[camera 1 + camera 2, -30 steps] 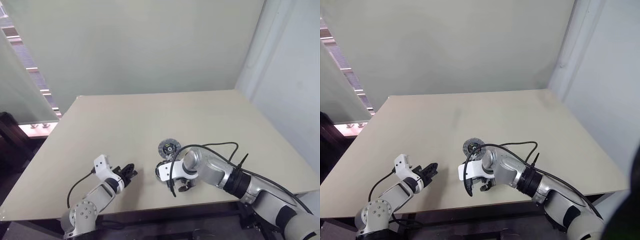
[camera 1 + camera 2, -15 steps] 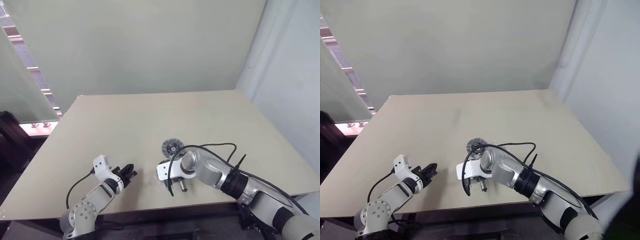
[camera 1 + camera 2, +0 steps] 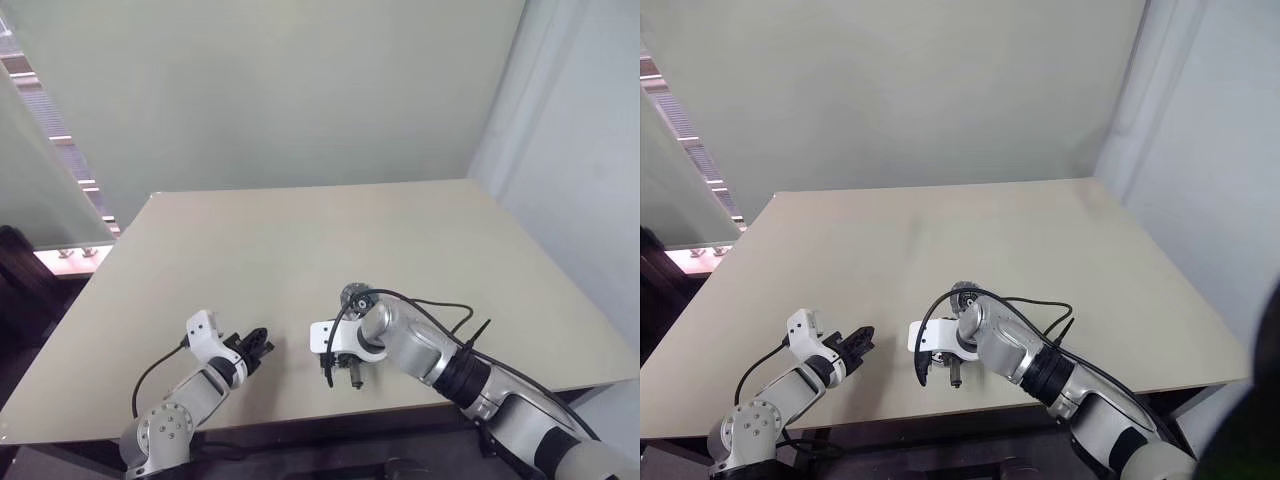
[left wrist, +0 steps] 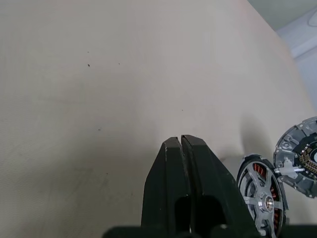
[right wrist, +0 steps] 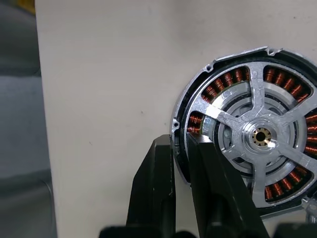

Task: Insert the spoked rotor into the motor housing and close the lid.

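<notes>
As things lie now: you look to be past the first half of the job, with the lid step left.
Spoked rotor: in the right wrist view the spoked rotor (image 5: 260, 136) sits right of centre, its silver spokes lying over the copper windings, so you can take it as dropped into the cup. Whether it is pressed fully home, you cannot tell.
Motor housing: the motor housing (image 5: 237, 55) is held tilted up off the tabletop (image 3: 300, 230) by your right gripper, low and centre in the left eye view, tucked under your right wrist.
Right fingers: your right gripper (image 5: 181, 141) has its fingers clamped across the housing's rim at the rim's left edge in the right wrist view, one finger outside the wall and one over the windings.
Left fingers: your left gripper (image 4: 181, 141) has its fingers pressed together on nothing, over bare tabletop at the lower left of the left eye view, well apart from the parts.
Lid: the lid (image 3: 352, 295) lies just above the right wrist in the left eye view, close beside the housing and not on it. In the left wrist view it shows at the right edge.
Done: rotor in the housing, as far as you can judge.
Left to do: pick up the lid, centre it over the rotor and set it down to close.
</notes>
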`<state>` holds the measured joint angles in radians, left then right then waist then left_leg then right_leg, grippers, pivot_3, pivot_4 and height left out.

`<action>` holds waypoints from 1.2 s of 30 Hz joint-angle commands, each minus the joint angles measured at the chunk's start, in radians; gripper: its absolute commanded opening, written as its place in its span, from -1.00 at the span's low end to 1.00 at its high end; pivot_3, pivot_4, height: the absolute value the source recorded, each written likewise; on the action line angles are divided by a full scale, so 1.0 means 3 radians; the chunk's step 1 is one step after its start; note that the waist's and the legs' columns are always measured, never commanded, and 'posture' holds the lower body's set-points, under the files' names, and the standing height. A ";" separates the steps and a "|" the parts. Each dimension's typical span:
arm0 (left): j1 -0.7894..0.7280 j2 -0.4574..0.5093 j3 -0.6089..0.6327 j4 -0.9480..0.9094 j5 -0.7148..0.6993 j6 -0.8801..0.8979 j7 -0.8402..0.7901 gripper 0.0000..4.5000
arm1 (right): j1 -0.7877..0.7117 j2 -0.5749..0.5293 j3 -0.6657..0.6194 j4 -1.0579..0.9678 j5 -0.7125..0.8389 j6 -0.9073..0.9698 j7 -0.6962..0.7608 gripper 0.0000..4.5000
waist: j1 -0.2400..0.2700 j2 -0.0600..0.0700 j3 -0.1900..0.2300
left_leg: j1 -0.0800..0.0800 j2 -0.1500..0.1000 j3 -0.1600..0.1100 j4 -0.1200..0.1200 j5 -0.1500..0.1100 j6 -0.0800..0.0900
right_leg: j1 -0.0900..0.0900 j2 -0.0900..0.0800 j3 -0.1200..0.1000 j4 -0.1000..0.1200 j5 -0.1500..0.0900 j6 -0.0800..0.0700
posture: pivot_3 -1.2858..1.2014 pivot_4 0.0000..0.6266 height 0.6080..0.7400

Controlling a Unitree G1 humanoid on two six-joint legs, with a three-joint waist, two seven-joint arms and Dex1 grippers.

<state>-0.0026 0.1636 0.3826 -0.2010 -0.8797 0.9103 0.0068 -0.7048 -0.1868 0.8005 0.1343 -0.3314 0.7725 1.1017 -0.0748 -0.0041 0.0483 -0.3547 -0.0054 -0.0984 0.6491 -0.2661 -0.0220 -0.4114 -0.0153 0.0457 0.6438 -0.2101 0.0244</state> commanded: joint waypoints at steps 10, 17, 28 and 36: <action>-0.0048 0.0012 0.0048 -0.0076 -0.0003 -0.0098 -0.0034 -1.00 | 0.0220 0.0938 -0.0673 -0.0574 0.0334 0.1629 -0.1098 -0.96 | 0.0028 0.0000 0.0000 | -0.0020 -0.0003 0.0000 -0.0003 0.0002 -0.0003 | -0.0019 -0.0003 0.0001 0.0000 0.0000 -0.0001 | 0.03 -1.00 1.00; -0.0032 0.0017 0.0087 -0.0061 -0.0008 -0.0150 -0.0031 -1.00 | 0.0390 0.1172 -0.0752 -0.0513 0.0412 0.1599 -0.1763 -0.96 | 0.0028 0.0001 0.0001 | -0.0020 -0.0003 0.0000 -0.0002 0.0001 -0.0003 | -0.0018 -0.0003 0.0000 0.0000 0.0000 -0.0001 | 0.03 -1.00 1.00; 0.0002 0.0014 0.0117 -0.0083 -0.0008 -0.0167 -0.0044 -1.00 | 0.0315 0.1019 -0.0631 -0.0598 0.0728 0.1456 -0.1919 -0.24 | 0.0013 0.0000 0.0001 | -0.0018 -0.0003 0.0000 0.0002 0.0002 -0.0002 | -0.0013 -0.0003 -0.0001 -0.0001 0.0000 -0.0001 | 0.03 -1.00 1.00; 0.0025 0.0094 0.0185 -0.0078 -0.0029 -0.0164 -0.0085 -1.00 | 0.0056 0.0746 -0.0563 -0.1082 0.0955 0.1352 -0.1763 0.99 | 0.0013 0.0000 0.0001 | -0.0018 -0.0002 -0.0002 -0.0002 0.0001 -0.0002 | -0.0015 -0.0003 -0.0003 -0.0001 0.0000 -0.0001 | 0.03 -1.00 1.00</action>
<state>0.0103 0.1781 0.4204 -0.1987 -0.8792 0.8757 -0.0041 -0.6588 0.0402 0.6314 -0.1244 -0.0604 1.2065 0.5660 -0.0710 -0.0040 0.0484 -0.3601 -0.0060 -0.0990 0.6484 -0.2656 -0.0226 -0.4160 -0.0161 0.0448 0.6435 -0.2101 0.0241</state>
